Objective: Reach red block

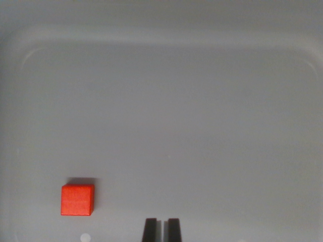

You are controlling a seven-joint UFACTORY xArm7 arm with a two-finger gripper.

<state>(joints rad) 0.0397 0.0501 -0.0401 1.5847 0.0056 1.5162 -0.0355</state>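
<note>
Red block point(77, 200): plain faces, no label or writing legible. Position: lower part of wrist view's left, resting flat on grey tray point(166, 101), clear of hand. Hand point(162, 229): only two dark fingertips visible at bottom edge, rest cut off; tips nearly together, narrow gap, nothing between. Tray rim faint, rounded corners visible at top.
</note>
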